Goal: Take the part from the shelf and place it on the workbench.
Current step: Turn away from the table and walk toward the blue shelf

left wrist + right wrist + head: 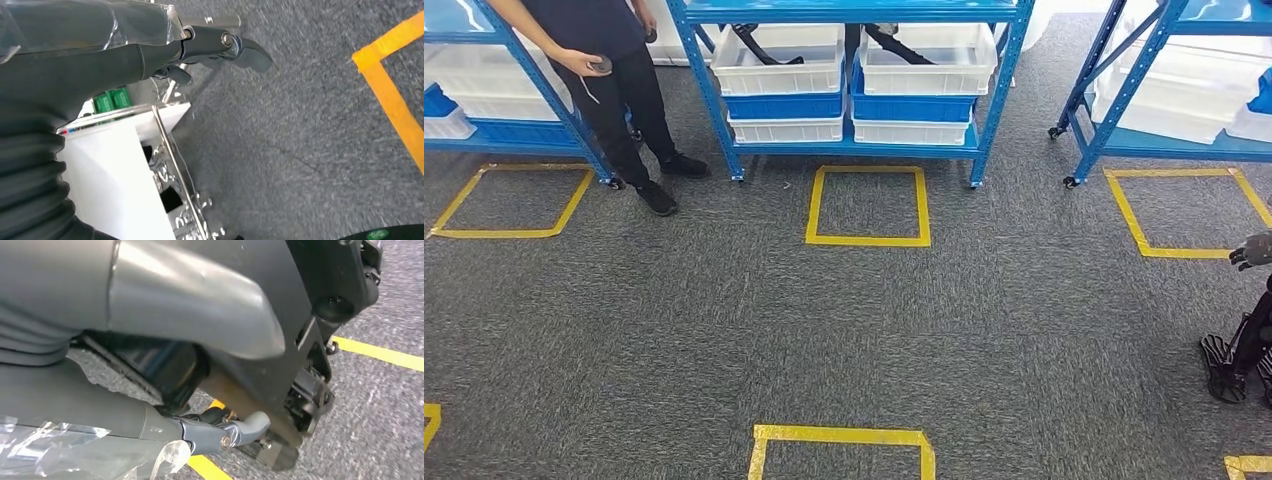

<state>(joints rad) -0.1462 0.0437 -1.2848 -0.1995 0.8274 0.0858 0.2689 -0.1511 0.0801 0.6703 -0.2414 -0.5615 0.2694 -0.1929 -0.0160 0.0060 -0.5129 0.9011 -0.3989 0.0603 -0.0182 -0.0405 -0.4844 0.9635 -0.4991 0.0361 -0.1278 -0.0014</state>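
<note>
Found left hand [220, 47] low over grey carpet [674, 330], thumb out straight, nothing seen in it. Cannot tell whether the other fingers are spread or curled; mostly hidden behind the cover. Same for right hand [235, 432]: thumb forward, nothing seen held, remaining fingers too dark to read.

Logged near tape square [839, 436] at 6 o'clock and far tape square [867, 205] toward 12 o'clock, just before the middle shelf [994, 110].

Located the part [759, 45] at 12 o'clock: dark, long, curved, lying in the upper white bin [779, 70] on that shelf, well apart from both hands. Spotted a second similar dark piece in the neighbouring bin.

Noted a person [624, 80] at 11 o'clock, standing just beside the shelf's left post, something small in one hand.

Judged stage: approach only, no reach begun.

Risks, as judged:
- Could stop off the far tape square and end up short of the bin.
- Could brush the person at 11 o'clock when walking in or raising the left arm.
- Could snag the curved part on the bin rim or the beam above and lose hold of it.
</note>
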